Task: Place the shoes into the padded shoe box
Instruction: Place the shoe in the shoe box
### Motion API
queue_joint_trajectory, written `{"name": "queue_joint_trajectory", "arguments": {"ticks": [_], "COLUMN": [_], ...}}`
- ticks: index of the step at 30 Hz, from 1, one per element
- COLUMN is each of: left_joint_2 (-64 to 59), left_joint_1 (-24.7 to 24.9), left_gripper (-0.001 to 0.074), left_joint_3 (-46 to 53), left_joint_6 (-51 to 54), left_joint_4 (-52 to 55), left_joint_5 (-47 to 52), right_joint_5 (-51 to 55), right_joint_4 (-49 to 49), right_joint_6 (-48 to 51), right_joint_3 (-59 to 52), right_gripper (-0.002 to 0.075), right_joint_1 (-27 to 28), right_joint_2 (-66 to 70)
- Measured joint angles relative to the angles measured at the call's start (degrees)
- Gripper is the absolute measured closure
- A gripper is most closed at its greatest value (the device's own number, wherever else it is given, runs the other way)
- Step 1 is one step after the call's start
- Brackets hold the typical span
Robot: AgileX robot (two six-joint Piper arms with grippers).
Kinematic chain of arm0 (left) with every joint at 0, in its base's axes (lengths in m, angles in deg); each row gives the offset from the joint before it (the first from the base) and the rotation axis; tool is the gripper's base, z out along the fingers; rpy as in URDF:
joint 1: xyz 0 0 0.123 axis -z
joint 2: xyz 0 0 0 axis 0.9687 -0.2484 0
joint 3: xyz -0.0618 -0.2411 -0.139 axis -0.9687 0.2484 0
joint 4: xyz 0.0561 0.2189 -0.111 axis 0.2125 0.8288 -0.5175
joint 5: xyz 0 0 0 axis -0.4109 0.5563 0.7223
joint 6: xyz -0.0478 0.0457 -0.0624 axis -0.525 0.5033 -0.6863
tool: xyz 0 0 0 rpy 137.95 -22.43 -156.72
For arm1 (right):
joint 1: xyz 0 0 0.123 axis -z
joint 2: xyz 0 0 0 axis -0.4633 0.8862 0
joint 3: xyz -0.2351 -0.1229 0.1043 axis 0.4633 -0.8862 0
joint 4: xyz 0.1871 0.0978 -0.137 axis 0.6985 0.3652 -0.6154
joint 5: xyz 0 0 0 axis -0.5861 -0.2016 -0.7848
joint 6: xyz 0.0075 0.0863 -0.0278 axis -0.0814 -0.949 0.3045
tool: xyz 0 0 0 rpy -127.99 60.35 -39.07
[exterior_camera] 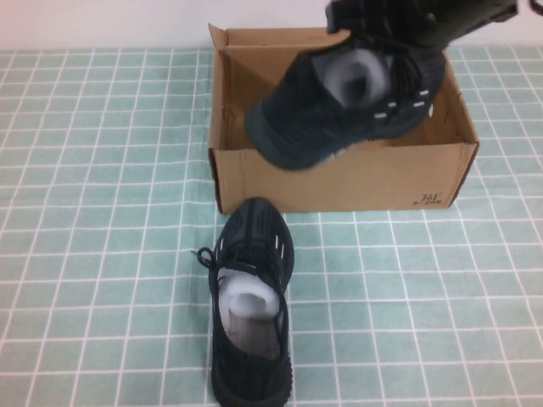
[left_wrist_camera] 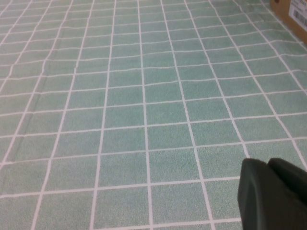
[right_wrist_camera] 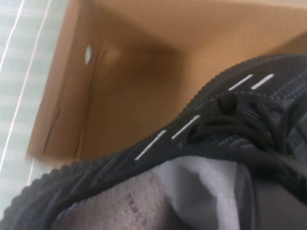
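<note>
I am counting two black sneakers (exterior_camera: 344,97) (exterior_camera: 250,309), one cardboard box (exterior_camera: 339,182), and two grippers (exterior_camera: 399,17) (left_wrist_camera: 273,196).

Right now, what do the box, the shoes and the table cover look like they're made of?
Brown cardboard box: matte, probably corrugated; creased flaps.
Black shoes, one on the table, one held over the box by the right tool: ribbed knit uppers, matte; white stuffing.
Green checked cover: probably soft cloth or vinyl; slightly wavy lines.
Left tool hovers above it.
</note>
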Motion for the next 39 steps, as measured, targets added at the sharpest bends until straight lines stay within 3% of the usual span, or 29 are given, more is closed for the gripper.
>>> {"name": "queue_joint_trajectory", "arguments": {"ticks": [16, 39], "left_joint_2": [0.00, 0.00], "left_joint_1": [0.00, 0.00], "left_gripper": [0.0739, 0.0739], "left_joint_3": [0.00, 0.00], "left_joint_6": [0.00, 0.00], "left_joint_4": [0.00, 0.00], "left_joint_5": [0.00, 0.00], "right_joint_5": [-12.17, -17.41], "right_joint_4": [-2.95, -5.05], "right_joint_6": [-17.90, -15.10], "right_joint_3": [5.07, 12.67], "right_gripper": [0.0729, 0.0729], "right_joint_1": [3.23, 5.63], "right_joint_2": [14.95, 26.21]}}
